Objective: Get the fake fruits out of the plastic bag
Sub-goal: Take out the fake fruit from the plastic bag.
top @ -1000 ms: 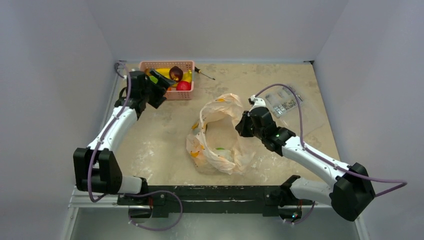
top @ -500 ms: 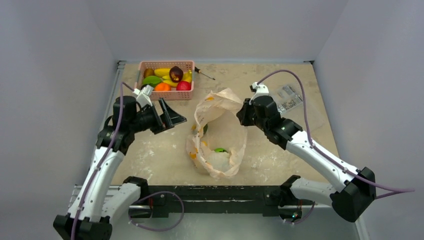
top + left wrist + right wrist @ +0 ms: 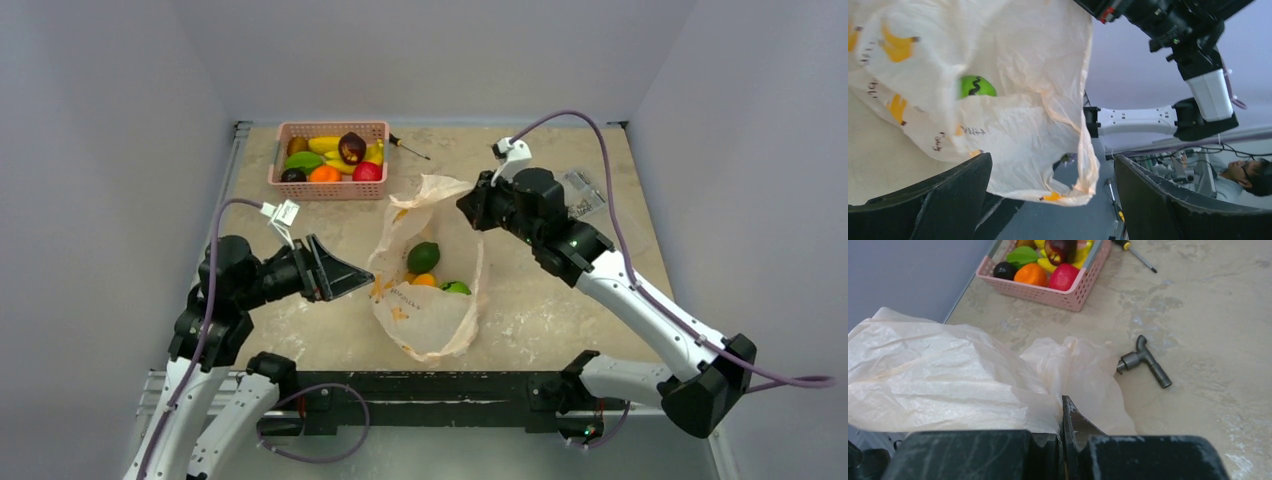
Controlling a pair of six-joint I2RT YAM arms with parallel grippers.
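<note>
The plastic bag [image 3: 430,315] hangs from the right end effector [image 3: 468,205], whose fingers are pressed together on a fold of the bag's rim, as the right wrist view shows. The rest of the bag slumps below that grip onto the worktop [image 3: 570,300], with its mouth pulled open upward. Inside, below the right end effector, lie a dark green fruit [image 3: 423,257] and a green striped ball [image 3: 456,288]; the ball also shows in the left wrist view, ahead of the left end effector [image 3: 345,275]. That one hangs just beside the bag's left wall, fingers spread wide and holding nothing, aimed at the bag. The step in hand looks like the reach for a fruit while the mouth is held up. The next move likely calls for the left end effector to rise over the rim and go down into the mouth rather than push at the film, then close on the dark green fruit, which lies uncovered; the thin film could get pinched along. Well behind the left end effector stands a pink basket [image 3: 327,190] holding several fruits, a likely drop place.
</note>
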